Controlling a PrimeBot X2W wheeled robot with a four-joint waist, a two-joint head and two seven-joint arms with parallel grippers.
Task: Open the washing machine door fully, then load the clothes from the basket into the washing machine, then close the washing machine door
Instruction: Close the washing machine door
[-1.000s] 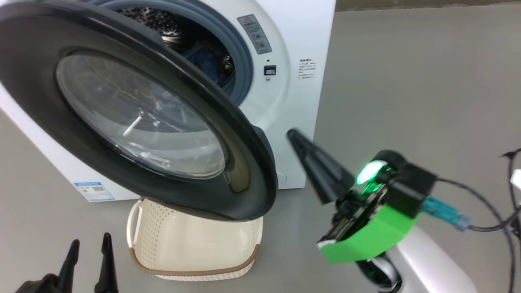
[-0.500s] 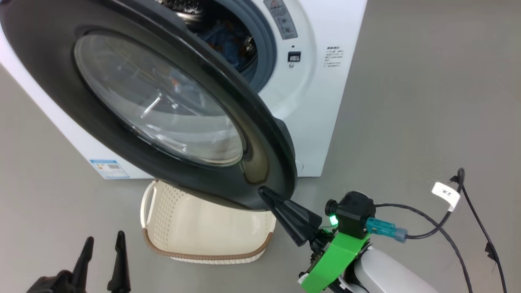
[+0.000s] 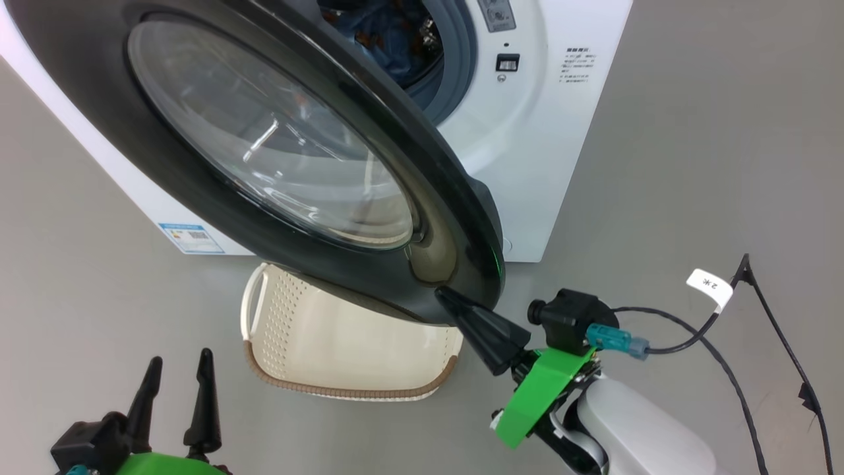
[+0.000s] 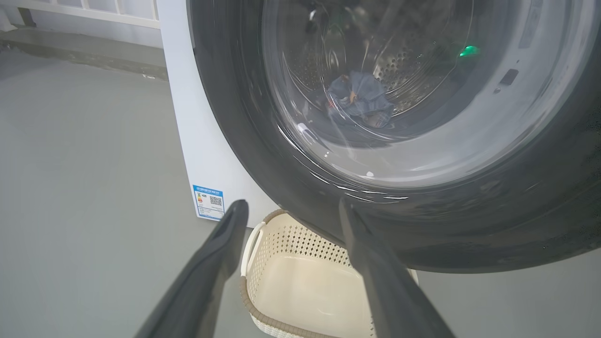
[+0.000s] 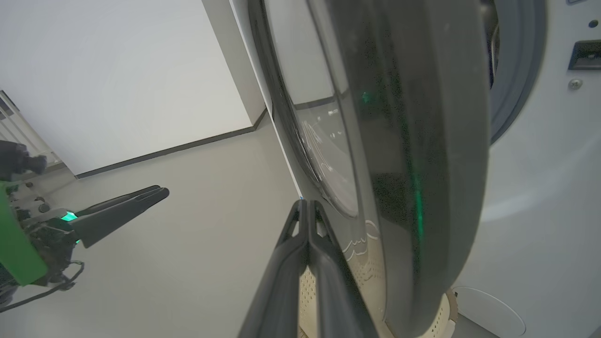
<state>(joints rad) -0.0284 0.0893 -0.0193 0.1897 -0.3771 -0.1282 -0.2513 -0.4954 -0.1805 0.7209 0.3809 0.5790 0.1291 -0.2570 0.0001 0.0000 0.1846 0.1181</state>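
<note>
"At twelve o'clock in the head view, what blocked the drum point(image 4: 413, 65)?"

"The washing machine door point(image 3: 277, 152) stood part-open. Its black rim and glass bowl covered most of the mouth of the washing machine point(image 3: 554, 145). Through the gap at one o'clock lay the clothes point(image 3: 389, 33), blue cloth inside the drum (the left wrist view showed them through the glass too)."

"And the basket point(image 3: 343, 392)?"

"On the grey floor point(image 3: 692, 132) at six o'clock, just before the machine and under the door's lower rim, which hid its far edge. A blue label sticker point(image 3: 191, 237) sat on the machine's front at nine o'clock."

"The grippers?"

"The right gripper point(image 3: 441, 293) lay at five o'clock, its fingers point(image 5: 291, 272) pressed together into one point. The tip was at the door's lower rim, on its outer face; whether it touched, I couldn't tell. The left gripper point(image 3: 179, 359) pointed up at seven o'clock, fingers point(image 4: 206, 267) apart, holding nothing, short of the basket."

"Anything else nearby?"

"A black cable point(image 3: 659, 311) with a white tag point(image 3: 709, 287) trailed over the floor at four o'clock, apart from the machine."
</note>
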